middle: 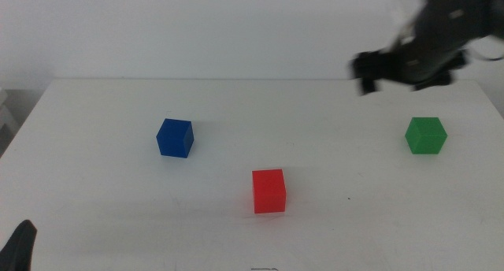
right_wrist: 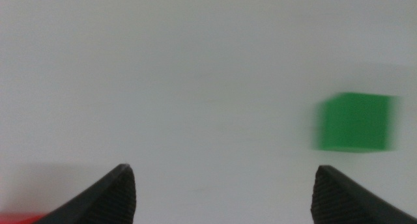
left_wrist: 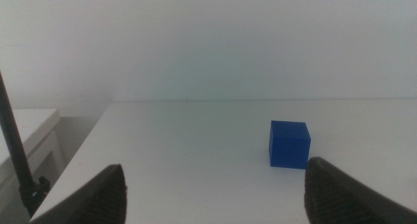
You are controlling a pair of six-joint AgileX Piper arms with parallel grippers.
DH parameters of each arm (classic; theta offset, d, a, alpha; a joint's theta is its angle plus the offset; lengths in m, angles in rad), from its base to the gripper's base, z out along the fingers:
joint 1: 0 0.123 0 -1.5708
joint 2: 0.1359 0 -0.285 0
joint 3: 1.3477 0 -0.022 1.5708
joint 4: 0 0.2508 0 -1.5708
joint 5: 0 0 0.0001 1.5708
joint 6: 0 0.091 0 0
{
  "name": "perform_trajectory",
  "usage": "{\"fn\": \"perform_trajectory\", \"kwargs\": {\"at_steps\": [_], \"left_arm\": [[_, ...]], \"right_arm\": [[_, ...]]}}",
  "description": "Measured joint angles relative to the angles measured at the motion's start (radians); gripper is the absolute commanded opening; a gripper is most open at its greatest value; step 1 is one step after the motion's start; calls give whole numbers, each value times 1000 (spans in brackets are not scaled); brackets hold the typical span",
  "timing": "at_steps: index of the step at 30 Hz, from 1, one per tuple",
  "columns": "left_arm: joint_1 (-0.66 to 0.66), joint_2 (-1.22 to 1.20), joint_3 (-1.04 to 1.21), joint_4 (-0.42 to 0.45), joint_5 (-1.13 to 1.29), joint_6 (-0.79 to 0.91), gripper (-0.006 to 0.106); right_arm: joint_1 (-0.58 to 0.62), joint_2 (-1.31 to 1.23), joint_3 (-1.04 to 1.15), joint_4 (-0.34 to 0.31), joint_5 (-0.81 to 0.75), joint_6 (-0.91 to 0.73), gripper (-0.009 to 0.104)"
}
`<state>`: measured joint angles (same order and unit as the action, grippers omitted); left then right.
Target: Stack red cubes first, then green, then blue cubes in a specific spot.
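White desk: right gripper jaws apart, empty, blurred above small matte green cube; hasty descent risks knocking it.

Dark, blurred right pincer; matte black, finely ribbed, rounded jaws on left pincer.

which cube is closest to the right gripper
The green cube: it sits just below the right gripper at the table's right side; the red cube and blue cube lie farther left.
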<state>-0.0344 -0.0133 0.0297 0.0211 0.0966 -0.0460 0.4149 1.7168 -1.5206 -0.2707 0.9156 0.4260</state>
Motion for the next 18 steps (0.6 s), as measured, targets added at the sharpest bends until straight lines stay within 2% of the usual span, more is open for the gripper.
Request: {"fn": "perform_trajectory", "kwargs": {"at_steps": [4, 8, 18], "left_arm": [[0, 0, 0, 0, 0, 0, 94], [0, 0, 0, 0, 0, 0, 94], [0, 0, 0, 0, 0, 0, 94]], "right_arm": [[-186, 7, 0, 65, 10, -138, 94], [-307, 28, 0, 130, 11, -242, 94], [-384, 154, -28, 231, -5, -388, 94]]}}
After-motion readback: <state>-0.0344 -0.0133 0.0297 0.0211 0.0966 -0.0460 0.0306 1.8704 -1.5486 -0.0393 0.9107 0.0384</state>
